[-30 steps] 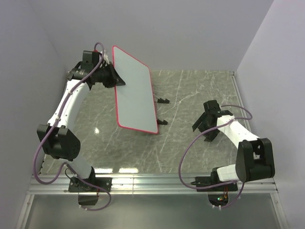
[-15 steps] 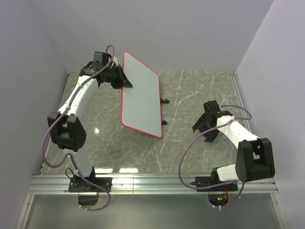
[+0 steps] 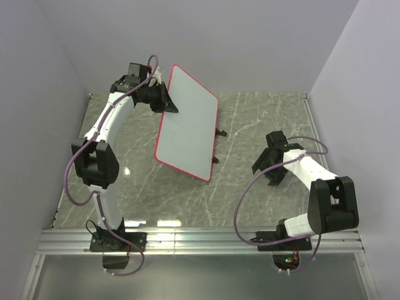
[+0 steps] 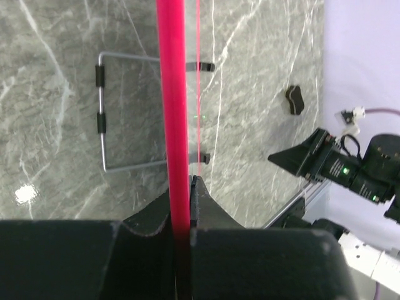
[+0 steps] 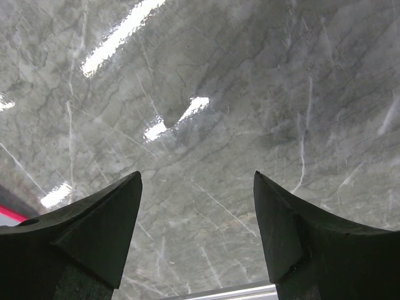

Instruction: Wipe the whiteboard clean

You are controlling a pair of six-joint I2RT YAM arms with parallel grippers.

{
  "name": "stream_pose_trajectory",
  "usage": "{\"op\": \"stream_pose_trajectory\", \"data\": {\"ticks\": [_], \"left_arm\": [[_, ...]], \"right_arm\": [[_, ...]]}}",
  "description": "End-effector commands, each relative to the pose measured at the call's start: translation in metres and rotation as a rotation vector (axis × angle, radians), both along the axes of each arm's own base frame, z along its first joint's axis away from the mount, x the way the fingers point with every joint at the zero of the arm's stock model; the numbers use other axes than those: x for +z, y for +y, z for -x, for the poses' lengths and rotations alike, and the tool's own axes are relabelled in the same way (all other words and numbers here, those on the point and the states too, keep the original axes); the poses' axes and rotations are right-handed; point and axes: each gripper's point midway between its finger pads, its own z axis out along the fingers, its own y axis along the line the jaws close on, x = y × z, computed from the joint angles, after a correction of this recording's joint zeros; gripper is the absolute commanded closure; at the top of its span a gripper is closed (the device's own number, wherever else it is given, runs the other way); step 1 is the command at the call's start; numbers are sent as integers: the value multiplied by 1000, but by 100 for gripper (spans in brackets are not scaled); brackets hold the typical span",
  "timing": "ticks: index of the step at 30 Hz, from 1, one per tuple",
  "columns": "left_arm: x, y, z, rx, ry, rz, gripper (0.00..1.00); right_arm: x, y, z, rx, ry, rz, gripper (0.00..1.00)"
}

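The whiteboard (image 3: pixel 187 122) is lifted off the table and tilted up on its side, its white face blank in the top view. My left gripper (image 3: pixel 167 103) is shut on its red-pink rim at the upper left edge. In the left wrist view the rim (image 4: pixel 174 112) runs edge-on between the closed jaws of the left gripper (image 4: pixel 184 184). Behind the board a wire stand (image 4: pixel 103 125) with black feet (image 3: pixel 219 132) shows. My right gripper (image 3: pixel 267 164) hovers low over the table to the board's right, open and empty (image 5: pixel 197 178).
A small black object (image 4: pixel 294 100) lies on the grey marble table (image 3: pixel 250 119) near the right arm. Purple walls close the left, back and right sides. An aluminium rail (image 3: pixel 200 237) runs along the near edge by the arm bases.
My left arm has carried the whiteboard to the right and down, turning it clockwise. The right gripper has barely moved and stays open.
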Motion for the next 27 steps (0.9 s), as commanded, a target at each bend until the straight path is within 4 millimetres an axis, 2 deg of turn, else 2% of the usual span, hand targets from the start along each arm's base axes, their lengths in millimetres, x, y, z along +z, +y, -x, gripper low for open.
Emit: {"op": "stream_pose_trajectory", "data": {"ticks": [1, 2, 7, 12, 15, 19, 21, 27], "left_arm": [[-15, -10, 11, -124, -48, -107, 100], [-11, -9, 8, -114, -85, -145, 100], [43, -23, 2, -96, -281, -193, 100], [62, -19, -2, -49, -368, -221, 100], [44, -19, -4, -64, -317, -243, 100], [0, -19, 0, -100, -193, -284, 100], [-15, -19, -1, -110, -156, -298, 100], [-29, -32, 1, -170, -109, -255, 96]], "right_arm": [[6, -1, -6, 16, -7, 6, 21], [5, -2, -5, 17, -2, 8, 21], [4, -2, -7, 32, 4, 14, 21], [9, -2, -12, 49, 0, 20, 22], [13, -2, -12, 64, 5, 23, 22], [18, 0, -13, 81, 5, 10, 22], [22, 3, -13, 94, 8, -5, 22], [39, 11, -19, 139, -11, -42, 22]]}}
